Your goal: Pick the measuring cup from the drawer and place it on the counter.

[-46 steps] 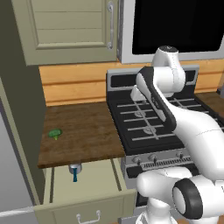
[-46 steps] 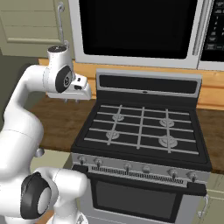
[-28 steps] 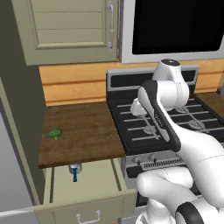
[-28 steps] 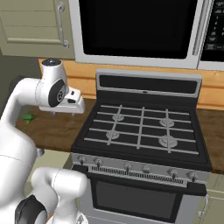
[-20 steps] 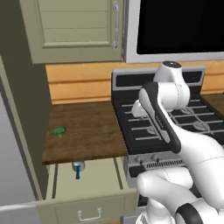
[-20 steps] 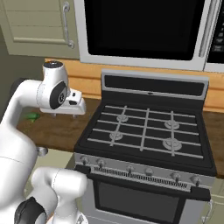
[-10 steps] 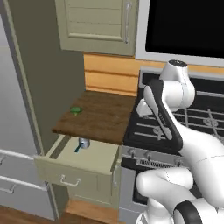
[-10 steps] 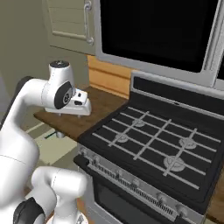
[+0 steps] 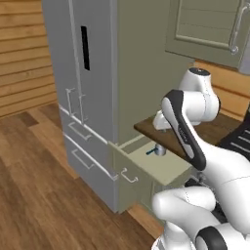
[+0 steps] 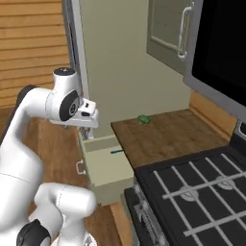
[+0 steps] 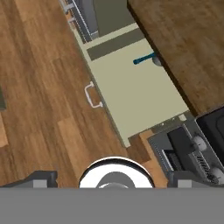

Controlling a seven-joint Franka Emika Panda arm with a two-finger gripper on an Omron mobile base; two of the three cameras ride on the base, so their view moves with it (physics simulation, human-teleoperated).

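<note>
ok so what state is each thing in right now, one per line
drawer: pulled open
measuring cup: lying inside the drawer at its back, cup end partly under the counter edge
counter: holds a small green piece
fridge: doors and drawers shut
upper cabinet: door shut
gripper: in front of the drawer, holding nothing
</note>
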